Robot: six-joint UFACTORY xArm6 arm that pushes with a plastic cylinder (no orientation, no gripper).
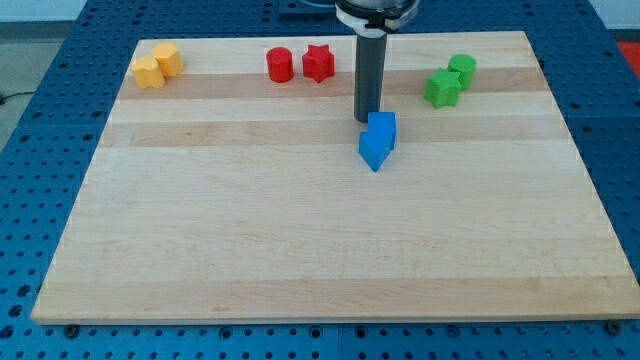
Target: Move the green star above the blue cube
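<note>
The green star (441, 88) lies near the view's top right, touching a green cylinder (462, 69) just up and right of it. The blue cube (382, 126) sits near the board's upper middle, with a second blue block (373, 149) touching it from below left. My tip (366, 119) is at the end of the dark rod, right at the blue cube's upper left edge and well to the left of the green star.
A red cylinder (280, 65) and a red star (318, 62) stand at the top middle. Two yellow blocks (157, 66) sit at the top left. The wooden board (320, 250) lies on a blue perforated table.
</note>
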